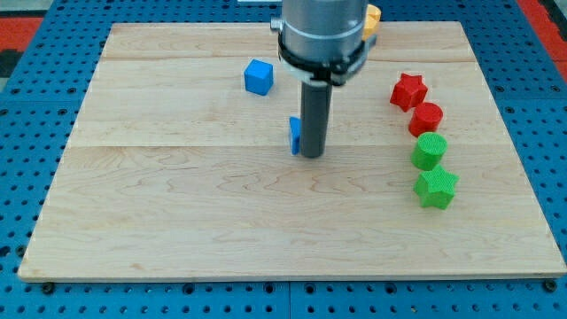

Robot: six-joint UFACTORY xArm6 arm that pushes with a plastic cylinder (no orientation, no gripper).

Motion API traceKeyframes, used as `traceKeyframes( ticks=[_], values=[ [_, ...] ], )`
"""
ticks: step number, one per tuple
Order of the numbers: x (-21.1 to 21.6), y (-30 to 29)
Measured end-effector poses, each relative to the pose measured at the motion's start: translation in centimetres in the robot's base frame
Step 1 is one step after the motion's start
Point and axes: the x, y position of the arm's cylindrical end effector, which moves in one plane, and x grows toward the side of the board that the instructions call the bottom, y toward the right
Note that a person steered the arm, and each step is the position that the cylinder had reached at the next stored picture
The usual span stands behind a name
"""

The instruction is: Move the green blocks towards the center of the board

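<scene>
A green round block [429, 151] and a green star block [436, 188] lie near the board's right side, the star just below the round one. My tip [311, 155] rests on the board near its middle, well to the left of both green blocks. A small blue block [295, 135] touches the rod's left side and is partly hidden by it.
A red star block [408, 91] and a red round block [425, 118] sit above the green ones. A blue cube [259, 77] lies at the upper middle. A yellow block [373, 19] shows behind the arm at the top. The wooden board [177, 221] sits on blue pegboard.
</scene>
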Motion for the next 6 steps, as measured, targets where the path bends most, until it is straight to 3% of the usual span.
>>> traceKeyframes(
  ticks=[1,2,3,4,5,6],
  values=[
    [-4.8,-3.7],
    [-7.0,-4.1],
    [-5.6,3.7],
    [5.5,4.6],
    [14.4,10.8],
    [15.3,21.4]
  ],
)
